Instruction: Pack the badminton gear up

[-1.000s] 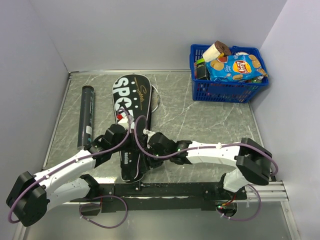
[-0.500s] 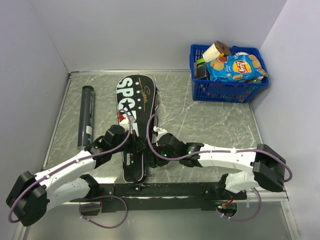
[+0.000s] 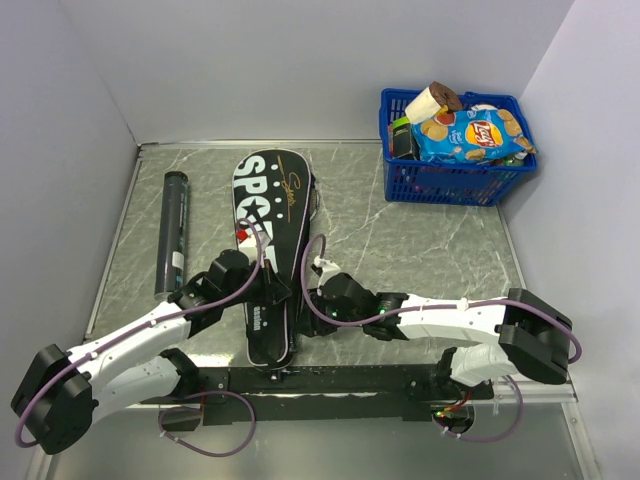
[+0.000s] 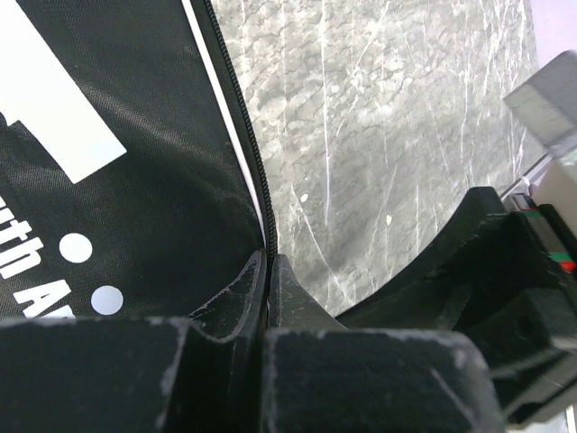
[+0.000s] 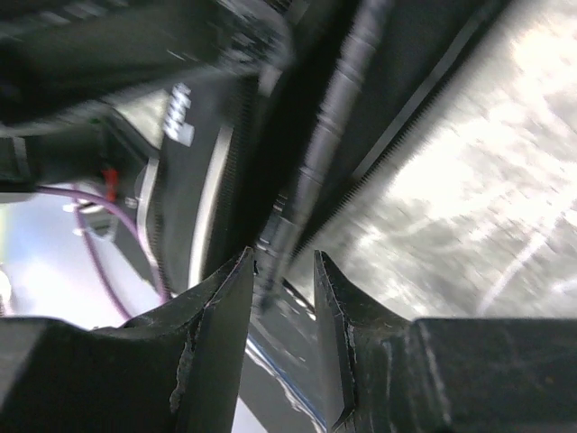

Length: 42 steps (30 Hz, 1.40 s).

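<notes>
The black "SPORT" cover (image 3: pixel 268 235) lies lengthwise on the table, and a thin silver racket rim (image 3: pixel 314 198) peeks out at its right side. My left gripper (image 3: pixel 266 292) is shut on the cover's zip edge (image 4: pixel 261 180), fingertips pressed together (image 4: pixel 270 259). At the cover's right edge sits my right gripper (image 3: pixel 306 292). Its jaws stand a narrow gap apart (image 5: pixel 282 255), with a thin dark zip tab (image 5: pixel 273 262) between them and the cover's ribbed black zip just beyond. The black tube (image 3: pixel 172 232) lies to the left. No shuttlecocks are in view.
A blue basket (image 3: pixel 400 178) of snack packets stands at the back right corner. Grey walls close in the table on the left, back and right. The arms' base rail (image 3: pixel 330 380) runs along the near edge.
My right arm has drawn back from over the cover to its right edge, and its jaws have narrowed. The cover's head has shifted to the right, hiding more of the racket. The left gripper keeps its hold.
</notes>
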{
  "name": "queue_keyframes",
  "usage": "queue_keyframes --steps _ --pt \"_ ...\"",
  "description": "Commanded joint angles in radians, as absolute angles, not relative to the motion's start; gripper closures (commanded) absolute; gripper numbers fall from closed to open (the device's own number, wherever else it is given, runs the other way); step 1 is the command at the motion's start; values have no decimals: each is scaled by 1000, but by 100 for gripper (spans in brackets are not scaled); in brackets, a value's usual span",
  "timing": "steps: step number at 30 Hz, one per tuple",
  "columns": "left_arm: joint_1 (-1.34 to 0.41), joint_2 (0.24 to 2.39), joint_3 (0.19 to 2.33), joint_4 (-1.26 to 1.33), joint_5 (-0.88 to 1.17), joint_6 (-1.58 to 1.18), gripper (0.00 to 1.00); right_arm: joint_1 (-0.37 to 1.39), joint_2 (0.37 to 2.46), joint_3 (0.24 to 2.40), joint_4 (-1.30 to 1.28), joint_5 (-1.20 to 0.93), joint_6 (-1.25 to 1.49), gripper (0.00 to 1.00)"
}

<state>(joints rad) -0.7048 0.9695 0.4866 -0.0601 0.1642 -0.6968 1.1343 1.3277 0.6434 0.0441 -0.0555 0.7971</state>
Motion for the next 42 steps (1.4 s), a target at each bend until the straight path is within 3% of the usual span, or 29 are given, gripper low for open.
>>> queue_keyframes --steps 1,20,27,31,42 --pt "-712 939 514 -25 204 -701 99 1131 1348 635 182 -93 830 59" --pt "-712 954 523 -12 215 -704 99 1131 1436 611 271 -129 857 60" --pt "-712 956 528 -8 230 -713 99 1129 1485 586 388 -170 890 75" --pt "-712 954 519 26 244 -721 99 1131 1526 557 542 -219 922 81" --pt "-712 948 495 89 284 -773 99 1131 1721 554 1023 -373 1031 82"
